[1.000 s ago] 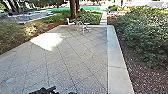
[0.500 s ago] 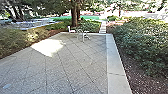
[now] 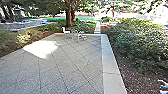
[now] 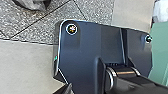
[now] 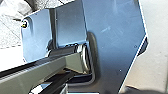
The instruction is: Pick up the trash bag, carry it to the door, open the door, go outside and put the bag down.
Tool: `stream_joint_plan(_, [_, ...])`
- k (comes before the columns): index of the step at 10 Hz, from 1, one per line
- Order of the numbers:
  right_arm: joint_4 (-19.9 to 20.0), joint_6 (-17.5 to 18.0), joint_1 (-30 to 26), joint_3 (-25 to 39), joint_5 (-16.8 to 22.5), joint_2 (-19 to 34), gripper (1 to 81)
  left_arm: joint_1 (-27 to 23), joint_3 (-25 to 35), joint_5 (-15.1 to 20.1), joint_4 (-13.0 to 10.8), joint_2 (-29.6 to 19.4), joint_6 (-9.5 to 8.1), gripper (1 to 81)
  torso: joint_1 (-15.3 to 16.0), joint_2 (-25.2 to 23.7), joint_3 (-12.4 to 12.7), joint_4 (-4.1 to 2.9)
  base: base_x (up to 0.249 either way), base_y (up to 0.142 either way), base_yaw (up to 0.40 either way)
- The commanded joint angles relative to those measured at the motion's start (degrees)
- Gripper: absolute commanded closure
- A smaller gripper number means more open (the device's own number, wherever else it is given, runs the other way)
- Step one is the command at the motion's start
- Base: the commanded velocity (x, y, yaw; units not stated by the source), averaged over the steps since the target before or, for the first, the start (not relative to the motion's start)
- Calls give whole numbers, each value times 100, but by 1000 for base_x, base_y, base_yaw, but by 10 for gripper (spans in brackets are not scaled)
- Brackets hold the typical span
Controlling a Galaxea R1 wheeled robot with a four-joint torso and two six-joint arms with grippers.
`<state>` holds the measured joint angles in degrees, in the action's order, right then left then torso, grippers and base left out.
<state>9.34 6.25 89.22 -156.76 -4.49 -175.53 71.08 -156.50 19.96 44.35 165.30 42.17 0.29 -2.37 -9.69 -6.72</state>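
A pale, crumpled thing that looks like the trash bag (image 5: 18, 7) shows in the right wrist view, over or on the speckled paving. In the left wrist view, a greyish rounded thing (image 4: 32, 3), perhaps the same bag, lies at the picture's edge against similar paving. Whether either gripper touches or holds it cannot be made out. No door is seen among the outdoor surroundings.
Paved yard (image 3: 72, 67) spreads ahead, with a white chair (image 3: 65, 30) and small table (image 3: 79, 33) at its far edge. A pale kerb (image 3: 112, 67) and bushes (image 3: 140, 45) line the right. An unclear pale-and-dark shape (image 3: 163, 84) shows lower right.
The head camera has tilted up and turned slightly, taking in more of the trees. Dark parts at its lower edge have left the picture, and the pale-and-dark shape has entered lower right.
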Motion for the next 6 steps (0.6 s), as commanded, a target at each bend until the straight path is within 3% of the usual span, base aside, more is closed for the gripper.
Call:
stream_joint_plan(1, [51, -1, -128, 50, 387, -37, 10, 138, -153, 0, -14, 144, 468, 10, 0, 0, 0, 154, 0, 0, 0])
stream_joint_plan(2, [42, -1, -128, 50, 387, -46, 10, 314, -161, -211, -23, 205, 521, 10, 0, 0, 0, 164, 0, 0, 0])
stream_joint_plan(3, [42, -1, -128, 50, 387, -46, 10, 516, -161, -440, -23, 293, 529, 10, 0, 0, 0, 280, 0, 0, 0])
stream_joint_plan(4, [42, -1, -128, 50, 387, -55, 10, 717, -161, -717, -23, 380, 521, 10, 0, 0, 304, 370, 0, 0, 0])
stream_joint_plan(6, [42, -1, -128, 50, 387, -63, 10, 965, -161, -1134, -32, 513, 529, 10, 0, 0, 600, 374, 0, 0, 0])
